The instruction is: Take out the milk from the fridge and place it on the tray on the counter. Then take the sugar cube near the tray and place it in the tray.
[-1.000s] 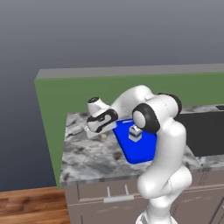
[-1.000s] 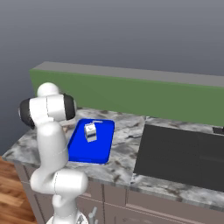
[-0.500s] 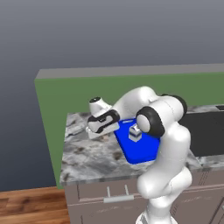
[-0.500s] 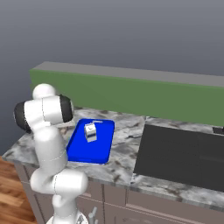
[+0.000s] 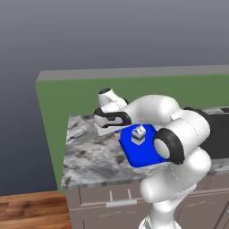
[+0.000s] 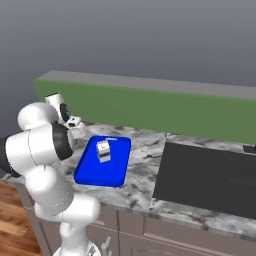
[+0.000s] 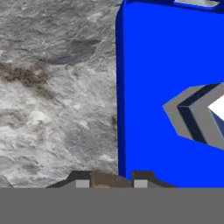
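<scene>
The milk stands in the tray near the worktop's left end. The fingers pinch the sugar cube just beside the tray's edge.

The milk stands on the tray on the counter.

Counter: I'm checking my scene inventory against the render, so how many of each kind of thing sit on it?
Blue tray: 1
Milk carton, standing on the tray: 1
Sugar cube, held in the fingers: 0
Dark inset panel: 1
Total: 3
</scene>
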{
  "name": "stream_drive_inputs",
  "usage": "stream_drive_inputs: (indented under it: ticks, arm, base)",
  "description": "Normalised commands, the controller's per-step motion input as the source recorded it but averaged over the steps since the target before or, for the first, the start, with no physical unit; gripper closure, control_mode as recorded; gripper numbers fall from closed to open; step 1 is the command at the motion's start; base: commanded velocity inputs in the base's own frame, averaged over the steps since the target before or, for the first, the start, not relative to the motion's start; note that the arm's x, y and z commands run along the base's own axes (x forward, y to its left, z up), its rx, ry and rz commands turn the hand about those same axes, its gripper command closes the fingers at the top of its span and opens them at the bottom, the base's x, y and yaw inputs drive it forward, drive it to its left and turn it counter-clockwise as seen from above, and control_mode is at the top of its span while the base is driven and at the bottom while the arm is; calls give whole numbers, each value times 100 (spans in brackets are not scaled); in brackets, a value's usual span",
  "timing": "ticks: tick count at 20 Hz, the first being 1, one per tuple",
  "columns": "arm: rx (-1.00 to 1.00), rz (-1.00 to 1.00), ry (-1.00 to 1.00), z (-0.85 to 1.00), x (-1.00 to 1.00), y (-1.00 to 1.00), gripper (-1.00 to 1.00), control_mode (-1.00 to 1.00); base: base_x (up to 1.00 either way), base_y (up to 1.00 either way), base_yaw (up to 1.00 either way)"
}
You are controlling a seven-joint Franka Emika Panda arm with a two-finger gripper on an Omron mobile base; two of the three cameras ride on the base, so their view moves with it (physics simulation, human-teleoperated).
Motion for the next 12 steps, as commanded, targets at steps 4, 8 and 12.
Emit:
stream_drive_inputs:
  ticks: [4, 8, 12]
  arm:
    - [0, 0, 0, 0, -48, -98, 100, -100]
    - [0, 0, 0, 0, -12, -78, 100, -100]
    - [0, 0, 0, 0, 0, -14, 100, -100]
  base:
    - [0, 0, 0]
    - [0, 0, 0]
    - [0, 0, 0]
